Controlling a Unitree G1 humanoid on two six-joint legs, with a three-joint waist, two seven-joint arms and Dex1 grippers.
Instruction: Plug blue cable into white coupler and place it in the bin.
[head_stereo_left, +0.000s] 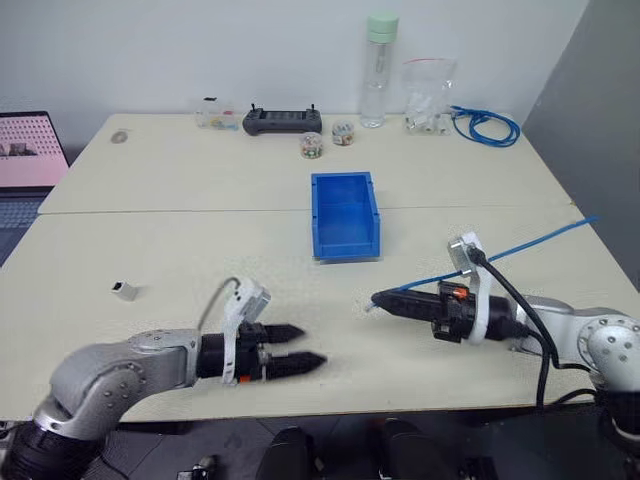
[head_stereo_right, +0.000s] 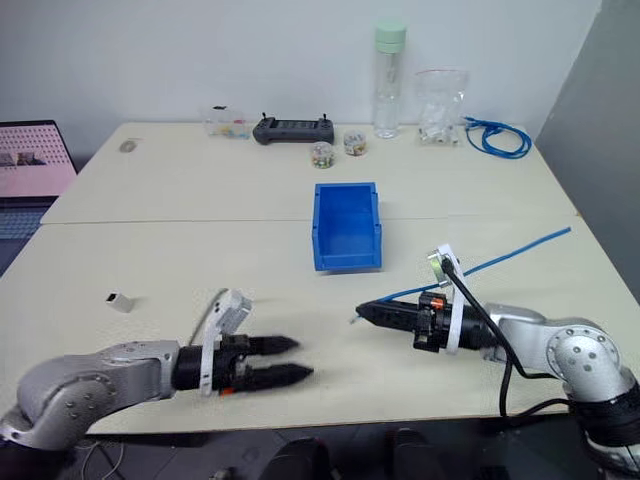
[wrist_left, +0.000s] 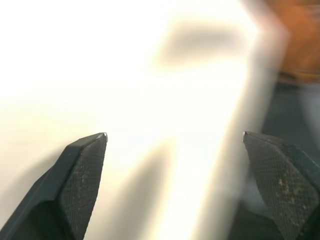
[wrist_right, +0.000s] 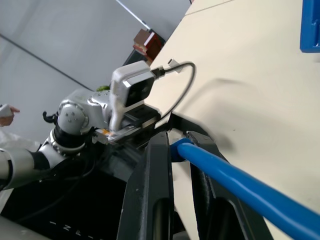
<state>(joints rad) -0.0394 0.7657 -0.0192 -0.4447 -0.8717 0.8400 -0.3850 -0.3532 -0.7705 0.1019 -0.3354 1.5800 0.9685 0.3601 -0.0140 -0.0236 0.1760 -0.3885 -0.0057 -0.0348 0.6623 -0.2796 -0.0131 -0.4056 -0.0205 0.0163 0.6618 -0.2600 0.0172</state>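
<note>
Clamping limp thin bright-blue cable (head_stereo_left: 520, 247) near its plug in right pincer (head_stereo_left: 378, 299); spreading empty left pincer (head_stereo_left: 312, 347) toward light tiny white boxy coupler (head_stereo_left: 124, 290).

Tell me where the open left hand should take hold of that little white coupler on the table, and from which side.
Grip the white coupler across its two short side faces, coming down from above. It lies alone on bare table, so nothing blocks a top approach. Its socket end should stay uncovered for the blue cable. The left hand looks open wide enough.
</note>
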